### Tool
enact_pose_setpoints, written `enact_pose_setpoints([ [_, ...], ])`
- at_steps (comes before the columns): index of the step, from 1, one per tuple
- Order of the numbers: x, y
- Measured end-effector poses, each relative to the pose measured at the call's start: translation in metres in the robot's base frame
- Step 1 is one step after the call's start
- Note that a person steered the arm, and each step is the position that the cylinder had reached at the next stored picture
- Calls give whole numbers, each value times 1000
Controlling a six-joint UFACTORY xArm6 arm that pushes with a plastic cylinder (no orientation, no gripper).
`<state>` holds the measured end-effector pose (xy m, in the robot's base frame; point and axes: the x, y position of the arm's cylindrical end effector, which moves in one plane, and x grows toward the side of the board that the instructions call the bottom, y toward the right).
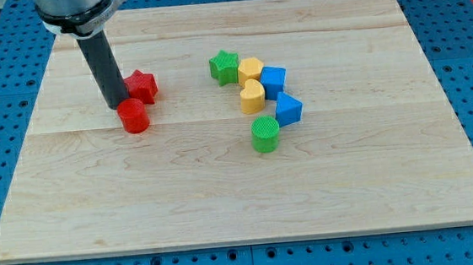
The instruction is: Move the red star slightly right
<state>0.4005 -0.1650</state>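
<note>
The red star (142,86) lies on the wooden board (241,191) at the view's left of centre. My tip (118,105) rests on the board right against the star's left side. A red cylinder (133,116) sits just below the star and just right of and below my tip, touching or nearly touching both.
A cluster lies right of centre: a green star (225,66), a yellow block (250,70), a yellow heart (252,96), a blue block (274,80), a second blue block (288,109) and a green cylinder (265,134). A blue pegboard surrounds the board.
</note>
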Motion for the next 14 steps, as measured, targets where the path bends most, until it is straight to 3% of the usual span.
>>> enact_pose_setpoints([
  [2, 1, 0],
  [3, -35, 0],
  [5, -38, -5],
  [8, -4, 17],
  [11, -51, 16],
  [14, -39, 38],
])
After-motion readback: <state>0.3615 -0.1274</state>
